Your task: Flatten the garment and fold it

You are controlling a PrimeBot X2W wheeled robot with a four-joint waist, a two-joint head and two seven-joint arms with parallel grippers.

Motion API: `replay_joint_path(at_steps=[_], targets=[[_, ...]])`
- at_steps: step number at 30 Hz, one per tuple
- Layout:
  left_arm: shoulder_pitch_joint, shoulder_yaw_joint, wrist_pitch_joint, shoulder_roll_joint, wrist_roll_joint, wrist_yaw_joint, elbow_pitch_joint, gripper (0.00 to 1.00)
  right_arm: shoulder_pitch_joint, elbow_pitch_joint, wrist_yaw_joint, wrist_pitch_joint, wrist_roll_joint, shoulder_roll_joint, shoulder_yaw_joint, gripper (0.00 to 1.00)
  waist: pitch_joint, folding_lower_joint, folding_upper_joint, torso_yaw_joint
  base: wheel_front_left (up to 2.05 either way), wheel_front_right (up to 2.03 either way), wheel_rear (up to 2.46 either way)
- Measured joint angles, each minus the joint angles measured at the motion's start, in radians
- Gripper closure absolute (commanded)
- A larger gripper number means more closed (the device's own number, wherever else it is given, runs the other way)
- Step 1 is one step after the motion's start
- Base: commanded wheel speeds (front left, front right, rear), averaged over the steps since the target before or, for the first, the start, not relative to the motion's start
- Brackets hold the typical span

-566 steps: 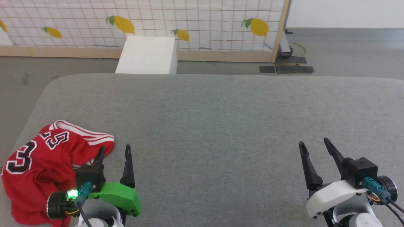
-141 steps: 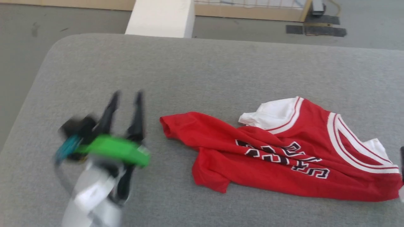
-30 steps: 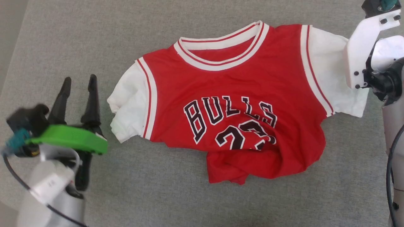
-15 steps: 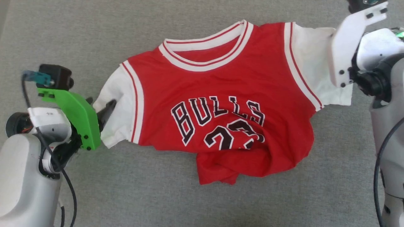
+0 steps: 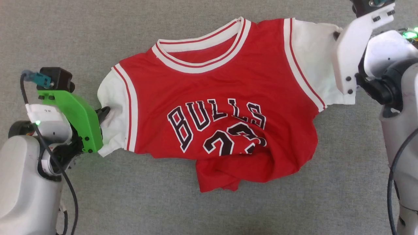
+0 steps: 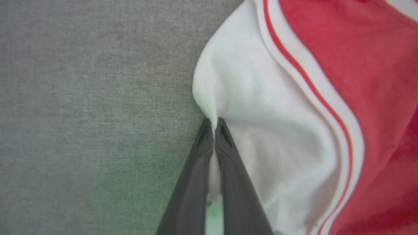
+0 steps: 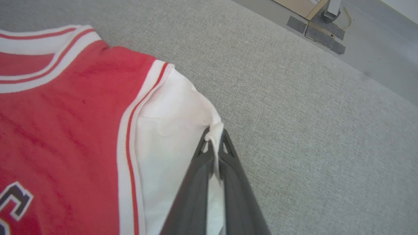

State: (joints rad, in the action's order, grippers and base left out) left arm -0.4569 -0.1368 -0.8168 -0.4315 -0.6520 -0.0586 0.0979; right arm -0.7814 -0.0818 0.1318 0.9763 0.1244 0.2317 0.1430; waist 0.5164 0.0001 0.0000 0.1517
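Observation:
The garment [image 5: 222, 94], a red jersey with black-and-white lettering and striped white trim, lies front up on the grey surface [image 5: 98, 39]. Its hem is bunched and crumpled at the lower middle, and white cloth pokes out at both armholes. My left gripper [image 5: 105, 112] is shut on the white cloth at the garment's left side; in the left wrist view the gripper [image 6: 214, 125] pinches a fold of that cloth [image 6: 261, 137]. My right gripper [image 7: 215, 133] is shut on the white cloth's outer edge [image 7: 173, 130] at the right armhole; its white mount [image 5: 351, 52] hides the fingers in the head view.
Grey fabric surface [image 7: 310, 137] spreads all round the garment. Past its far edge, the right wrist view has bare floor with dark mats [image 7: 315, 31] and a wooden frame foot [image 7: 329, 9].
Half a second ago the left gripper's fingers lay on the white cloth at the left armhole; now they are shut on it. The garment sits slightly further left and up in the head view.

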Motion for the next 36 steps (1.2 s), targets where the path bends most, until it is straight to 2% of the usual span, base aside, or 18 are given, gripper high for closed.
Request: replay_joint_path(at_steps=[4,8,13,19,27,32,36], targets=[[0.001,0.019,0.081,0.019,-0.007,-0.008,0.012,1.0,0.015,-0.001,0.0,-0.03,0.005,0.005,-0.024,1.0,-0.021,0.0,0.0,0.004,0.0,0.0,0.0],[-0.004,0.061,0.204,0.055,-0.015,-0.012,-0.007,1.0,0.024,-0.004,0.0,-0.086,0.019,0.004,-0.066,1.0,-0.057,0.0,0.0,0.007,0.0,0.0,0.0],[-0.079,0.116,0.316,0.07,-0.014,-0.002,-0.033,1.0,0.022,-0.015,0.0,-0.143,0.063,-0.001,-0.118,1.0,-0.126,0.0,0.0,0.009,0.0,0.0,0.0],[-0.239,0.108,0.361,0.072,0.015,0.0,-0.014,1.0,-0.023,-0.038,0.0,-0.192,0.136,0.0,-0.156,1.0,-0.233,-0.0001,0.0,0.005,0.0,0.0,0.0],[-0.499,0.052,0.378,0.056,0.091,-0.002,0.127,1.0,-0.219,-0.128,0.0,-0.213,0.154,-0.014,-0.155,1.0,-0.342,-0.0001,0.0,-0.033,0.0,0.0,0.0],[-0.674,0.013,0.414,0.033,0.176,0.002,0.239,1.0,-0.398,-0.229,0.0,-0.263,0.072,-0.042,-0.151,1.0,-0.352,-0.0001,0.0,-0.078,0.0,0.0,0.0],[-0.798,-0.017,0.47,0.014,0.246,0.0,0.307,1.0,-0.548,-0.313,0.0,-0.342,-0.018,-0.084,-0.195,1.0,-0.324,-0.0001,0.0,-0.109,0.0,0.0,0.0]])
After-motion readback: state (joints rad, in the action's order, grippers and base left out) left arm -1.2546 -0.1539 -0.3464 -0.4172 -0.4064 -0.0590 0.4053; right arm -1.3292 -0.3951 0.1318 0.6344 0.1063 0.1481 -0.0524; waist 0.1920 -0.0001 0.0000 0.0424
